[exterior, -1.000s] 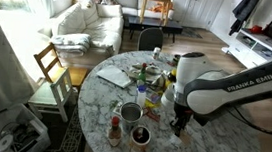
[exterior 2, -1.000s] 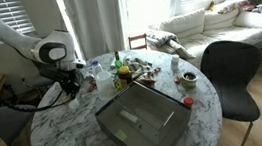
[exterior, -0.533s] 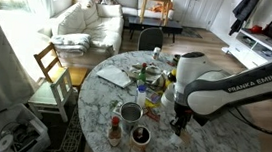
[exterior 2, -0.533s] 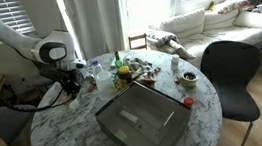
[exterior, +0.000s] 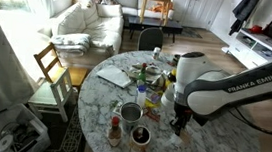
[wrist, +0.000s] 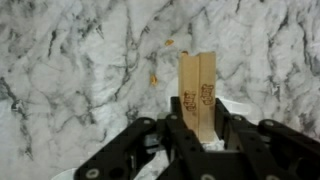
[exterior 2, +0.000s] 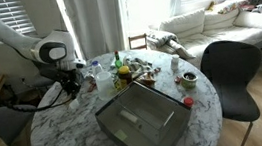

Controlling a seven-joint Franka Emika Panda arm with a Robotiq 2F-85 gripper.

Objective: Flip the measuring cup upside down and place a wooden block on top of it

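Note:
In the wrist view my gripper [wrist: 198, 120] is shut on the wooden block [wrist: 197, 80], a pale tan piece with dark printed marks that stands upright between the black fingers [wrist: 174, 128]. A whitish bit of the measuring cup [wrist: 234, 110] shows just beneath the block and jaws; most of it is hidden. In both exterior views the gripper [exterior: 180, 123] [exterior 2: 70, 92] hangs low over the marble table [exterior: 220, 144], and the block is too small to make out there.
A round metal tin [exterior: 130, 113], a dark-filled cup [exterior: 140, 136] and a small red bottle [exterior: 115, 135] stand near the gripper. Bottles and clutter [exterior 2: 123, 72] crowd the table's middle. A grey tray [exterior 2: 142, 119] takes up one side. A dark chair [exterior 2: 232, 71] stands at the edge.

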